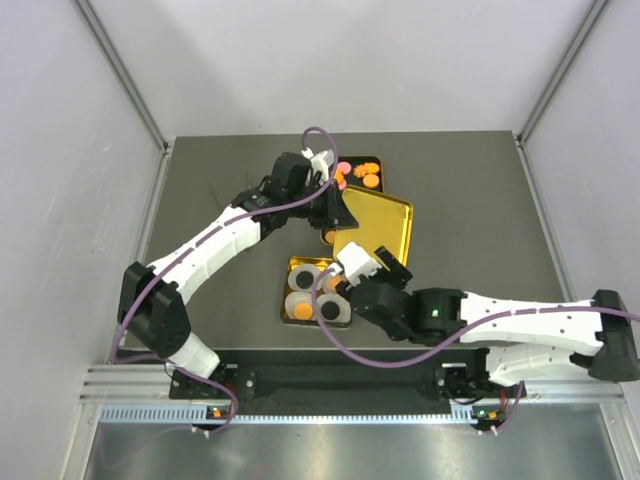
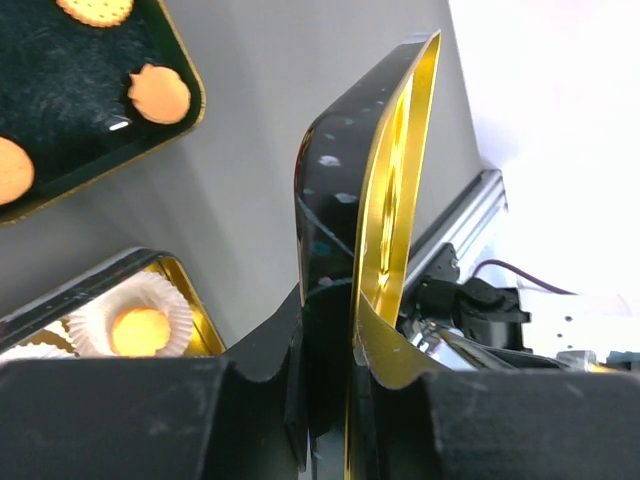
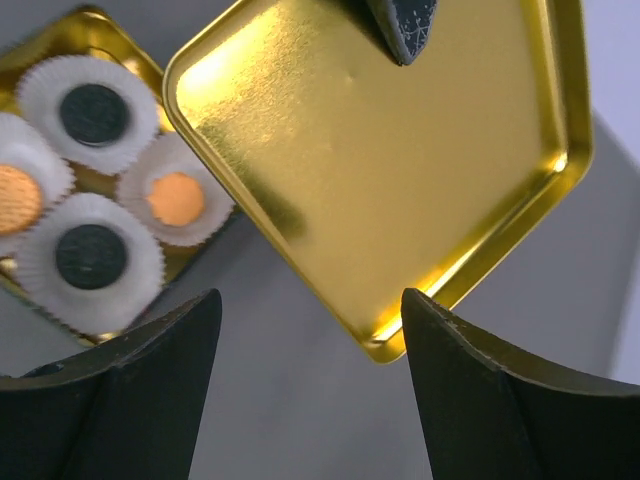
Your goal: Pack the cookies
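Clamped at its rim by the left gripper (image 2: 338, 360): a tin lid (image 2: 385, 180), jaws shut tight on the metal, one finger against the black outside, the other against the gold inside. Held over the grey table (image 1: 470, 200), gold face turned upward in the top view, between a dark tray (image 2: 190, 115) farther back and an open gold tin (image 3: 85, 15) nearer the arm bases. From above, overlapping the near end of the tray; in the right wrist view, overlapping one corner of the tin. Inside the tin, white paper liners (image 3: 40, 100), four in the right wrist view, each with one of the cookies (image 3: 175, 198): two orange, two black sandwich type. On the tray, loose and without liners, more orange cookies, one with a scalloped edge, plus a pink one at the left end. Above the table, close to the tin's edge and the lid's near corner, the right gripper (image 3: 310, 297), jaws wide apart, nothing between them. At the top of the right wrist view, a dark fingertip of the left gripper on the lid's far rim.
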Robot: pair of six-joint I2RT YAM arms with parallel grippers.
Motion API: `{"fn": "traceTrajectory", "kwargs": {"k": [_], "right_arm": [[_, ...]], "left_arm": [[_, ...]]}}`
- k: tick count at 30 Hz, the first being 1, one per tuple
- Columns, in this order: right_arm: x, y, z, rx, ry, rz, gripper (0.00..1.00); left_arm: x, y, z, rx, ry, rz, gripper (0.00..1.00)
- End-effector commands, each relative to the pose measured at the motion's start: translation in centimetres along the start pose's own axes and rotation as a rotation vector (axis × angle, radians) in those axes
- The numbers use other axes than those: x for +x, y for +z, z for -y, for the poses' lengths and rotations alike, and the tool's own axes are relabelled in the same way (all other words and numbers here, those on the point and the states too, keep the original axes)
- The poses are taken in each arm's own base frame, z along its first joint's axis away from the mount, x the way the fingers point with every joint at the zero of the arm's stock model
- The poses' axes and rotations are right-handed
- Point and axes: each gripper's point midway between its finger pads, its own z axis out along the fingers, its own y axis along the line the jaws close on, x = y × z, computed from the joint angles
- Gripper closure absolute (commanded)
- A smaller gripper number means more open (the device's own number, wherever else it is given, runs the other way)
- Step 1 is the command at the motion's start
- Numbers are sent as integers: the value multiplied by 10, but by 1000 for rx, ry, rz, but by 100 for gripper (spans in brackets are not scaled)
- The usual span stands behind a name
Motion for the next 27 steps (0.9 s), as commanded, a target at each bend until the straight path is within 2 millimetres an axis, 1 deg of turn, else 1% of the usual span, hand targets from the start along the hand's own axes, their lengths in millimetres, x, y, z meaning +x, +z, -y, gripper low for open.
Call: {"fn": "traceTrajectory", "kwargs": {"k": [1,3,6,7,10,11,15,21,22,26,27], "right_arm": [[-35,-3,26,186,-80,78,27],[-32,4,24,235,-131,59,24],[-31,10,22,266,-193,48,24],[-35,10,23,287,-202,57,24],[-31,15,25,347,-276,34,25],[-28,18,23,356,-304,22,27],[-28,18,27,404,-347,12,32],[-27,23,31,433,-386,-3,35],[-28,23,32,443,-389,-6,37],[-32,24,36,471,-401,-14,58],[-32,24,37,473,-409,-17,72]], "left_arm": [[-9,-9,22,68,10,2,100],[-8,-11,24,76,4,-1,100],[-5,-14,25,85,-1,-10,100],[-3,-14,26,89,-3,-15,100],[-1,-18,29,100,-6,-20,100],[-1,-20,30,103,-6,-19,99],[2,-25,36,122,-5,-27,98],[6,-34,43,150,-9,-32,98],[6,-37,46,162,-6,-32,98],[9,-43,51,180,-5,-31,94],[10,-44,52,184,-3,-31,93]]}}
